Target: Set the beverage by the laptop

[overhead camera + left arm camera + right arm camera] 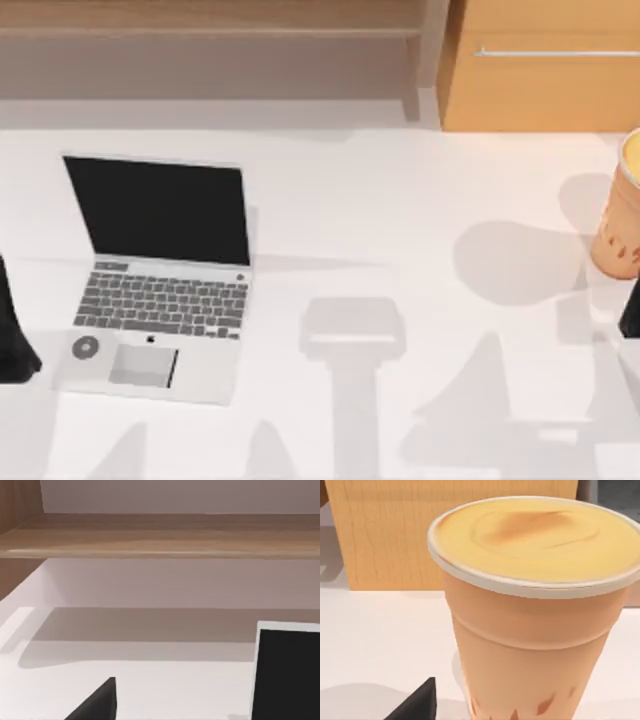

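The beverage (622,215) stands at the tabletop's (400,210) right edge, far from the laptop (160,275); right end effector (630,305) beside it, grip unclear

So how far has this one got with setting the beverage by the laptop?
Nothing looks done yet: the beverage stands at the table's right edge, far from the laptop on the left. In hand: the right gripper is close to the cup. Left: grasp, carry across, set down. The left arm sits by the laptop.
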Robot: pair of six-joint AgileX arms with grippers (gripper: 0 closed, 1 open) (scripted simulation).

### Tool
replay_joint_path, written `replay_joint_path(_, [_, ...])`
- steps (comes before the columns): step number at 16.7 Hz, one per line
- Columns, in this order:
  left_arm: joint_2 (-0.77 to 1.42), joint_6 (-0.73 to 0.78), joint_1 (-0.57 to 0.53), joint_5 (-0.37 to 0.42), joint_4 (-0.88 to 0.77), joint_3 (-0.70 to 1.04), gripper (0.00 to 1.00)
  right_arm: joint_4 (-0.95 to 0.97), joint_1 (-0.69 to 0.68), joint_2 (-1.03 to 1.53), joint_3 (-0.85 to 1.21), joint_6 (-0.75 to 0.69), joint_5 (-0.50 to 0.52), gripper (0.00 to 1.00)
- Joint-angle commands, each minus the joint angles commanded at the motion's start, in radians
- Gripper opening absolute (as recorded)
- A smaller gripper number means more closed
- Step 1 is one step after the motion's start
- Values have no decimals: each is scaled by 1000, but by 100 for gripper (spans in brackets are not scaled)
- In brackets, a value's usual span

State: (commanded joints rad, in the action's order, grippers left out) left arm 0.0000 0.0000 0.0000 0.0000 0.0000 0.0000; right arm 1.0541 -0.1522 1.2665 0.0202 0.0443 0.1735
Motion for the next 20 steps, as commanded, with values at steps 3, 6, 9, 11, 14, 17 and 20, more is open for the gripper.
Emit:
replay_joint_path(3, [0,0,0,0,0,0,100,142,-20,165,7,1,23,100])
replay_joint_path(6, [0,0,0,0,0,0,100,210,-30,236,12,0,35,100])
replay_joint_path(9, [0,0,0,0,0,0,100,213,-31,240,12,0,35,100])
replay_joint_path(11, [0,0,0,0,0,0,100,211,-27,237,8,0,34,100])
replay_joint_path(14, [0,0,0,0,0,0,100,225,-20,278,46,-2,25,100])
replay_joint_path(17, [0,0,0,0,0,0,100,254,2,410,146,-6,6,100])
replay_joint_path(20, [0,0,0,0,0,0,100,277,27,549,254,-11,-16,100])
